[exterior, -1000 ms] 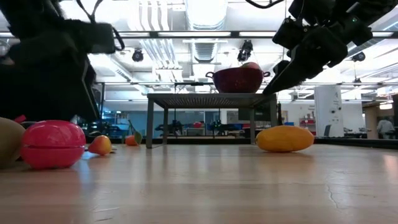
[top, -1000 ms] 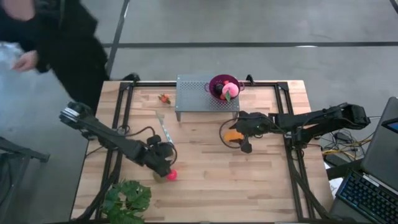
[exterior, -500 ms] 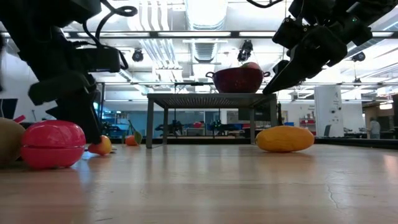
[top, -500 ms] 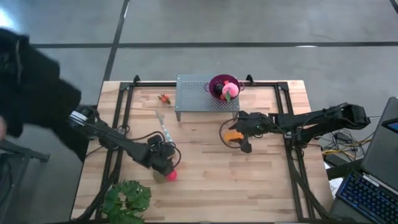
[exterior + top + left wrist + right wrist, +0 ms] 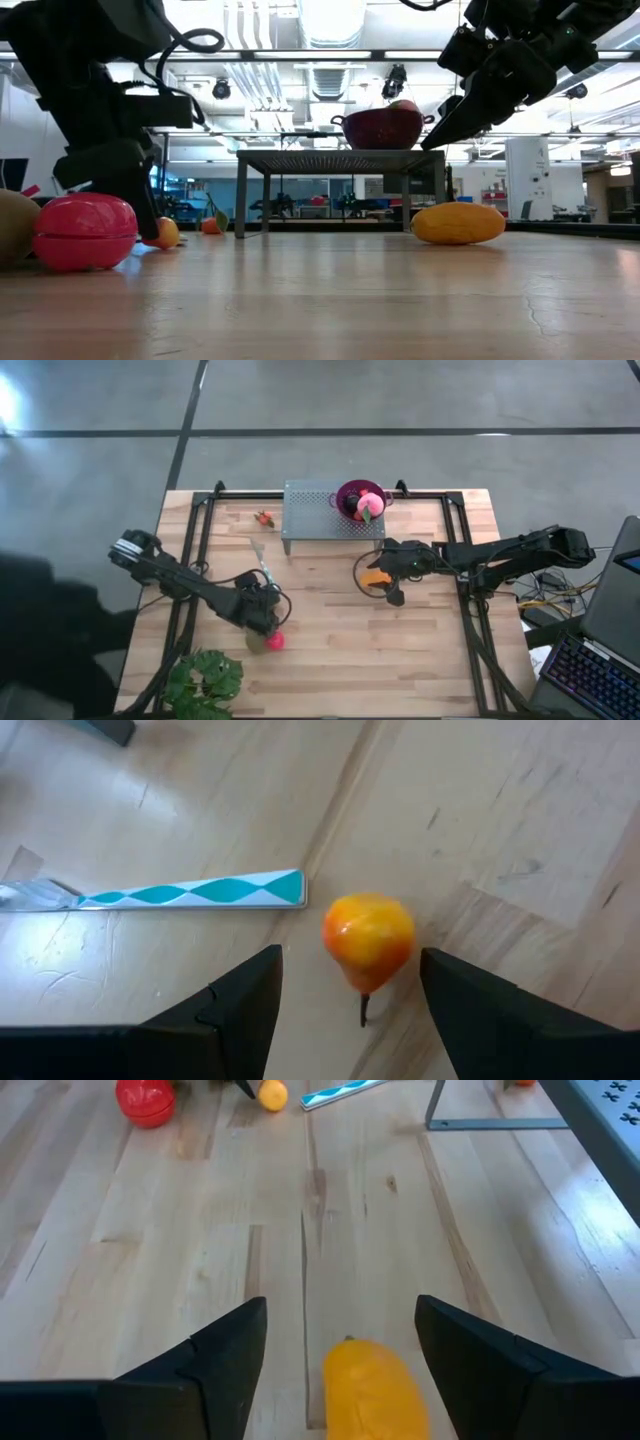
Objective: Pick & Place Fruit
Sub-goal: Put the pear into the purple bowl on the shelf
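Wooden table [image 5: 420, 650]: purple bowl [image 5: 352, 492] holds pink fruit [image 5: 370, 504]; left tool [image 5: 350, 1010] and right tool [image 5: 345, 1365] open, empty.

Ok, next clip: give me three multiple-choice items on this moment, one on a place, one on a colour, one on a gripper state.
1. Where does the purple bowl stand?
A. on the grey metal stand
B. on the bare wood
C. beside the plant

2. What colour is the long fruit lying between the right gripper fingers?
A. green
B. orange-yellow
C. purple

3. How is the left gripper?
A. shut on the pink ball
B. open around the small orange fruit
C. lifting the bowl

Key: 1 A, the high view shows the bowl on the stand's corner. 2 B, the right wrist view shows its colour. 3 B, the left wrist view shows gaps on both sides of the fruit.
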{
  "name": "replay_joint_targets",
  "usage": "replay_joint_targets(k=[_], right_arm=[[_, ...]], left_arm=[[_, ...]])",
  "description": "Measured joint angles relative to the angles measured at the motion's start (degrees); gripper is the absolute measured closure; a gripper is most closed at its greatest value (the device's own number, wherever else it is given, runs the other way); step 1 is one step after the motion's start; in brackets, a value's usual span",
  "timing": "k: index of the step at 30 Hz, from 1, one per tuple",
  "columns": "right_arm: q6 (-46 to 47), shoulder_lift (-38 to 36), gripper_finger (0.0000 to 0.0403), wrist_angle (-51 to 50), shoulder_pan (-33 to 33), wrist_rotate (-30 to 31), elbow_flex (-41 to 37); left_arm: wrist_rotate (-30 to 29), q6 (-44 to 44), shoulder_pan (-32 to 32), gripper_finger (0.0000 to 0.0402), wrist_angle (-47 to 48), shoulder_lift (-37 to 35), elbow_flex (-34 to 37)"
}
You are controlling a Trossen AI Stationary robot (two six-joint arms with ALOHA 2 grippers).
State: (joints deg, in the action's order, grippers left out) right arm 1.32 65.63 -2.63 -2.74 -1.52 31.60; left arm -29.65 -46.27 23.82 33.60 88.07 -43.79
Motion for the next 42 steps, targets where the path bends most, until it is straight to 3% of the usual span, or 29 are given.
replay_joint_targets(k=[15,23,30,39,42], right_arm=[[0.0,0.0,0.0108,0.2,0.0,0.0,0.0],[0.0,0.0,0.0099,0.3,0.0,0.0,0.0],[0.0,0.0,0.0117,0.5,0.0,0.0,0.0],[-0.9,0.0,0.0148,0.5,0.0,0.0,0.0],[-5.4,0.0,0.0157,1.0,0.0,0.0,0.0]], left_arm=[[-0.2,-0.3,-1.3,0.0162,-3.7,2.5,0.8],[0.4,0.0,-1.5,0.0219,-6.0,2.3,1.6],[1.1,1.5,-1.5,0.0265,-6.5,2.1,1.5],[2.3,1.4,-1.5,0.0263,-6.5,1.6,1.5],[3.8,1.3,-1.6,0.0265,-6.5,0.3,1.4]])
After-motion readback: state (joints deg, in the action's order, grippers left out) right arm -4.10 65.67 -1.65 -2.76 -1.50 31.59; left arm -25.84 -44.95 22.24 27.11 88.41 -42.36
